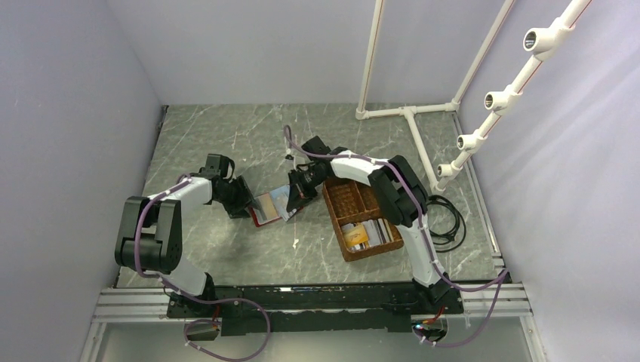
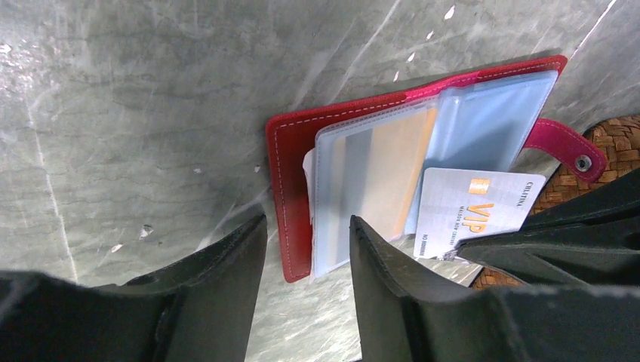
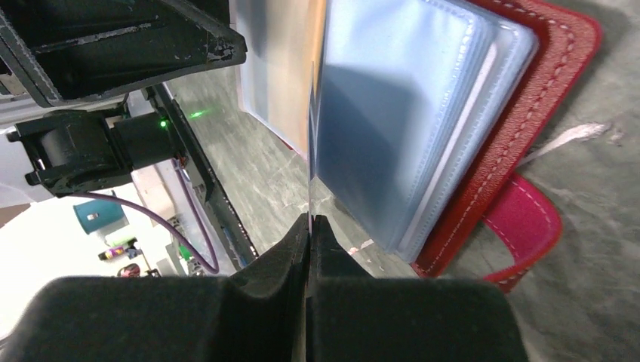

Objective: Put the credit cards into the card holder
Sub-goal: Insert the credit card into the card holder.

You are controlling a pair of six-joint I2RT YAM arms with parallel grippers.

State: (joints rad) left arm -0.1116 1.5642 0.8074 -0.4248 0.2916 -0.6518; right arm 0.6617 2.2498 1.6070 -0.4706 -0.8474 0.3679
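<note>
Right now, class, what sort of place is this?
Probably a robot lab cell: plain grey walls enclose a marbled table, a left arm and right arm are mounted on a rail at its near edge, plus a white pipe frame.

The only legible print is on the white card (image 2: 472,211), seen in the left wrist view. Large gold-orange letters across its face spell "VIP", with a small gold square mark just above them. In the card's upper right corner, small dark capitals read "CHLITINA". A fine line of print runs under "VIP", too small to make out. Near the lower left corner stands "NO", followed by characters too blurred to read.
</note>
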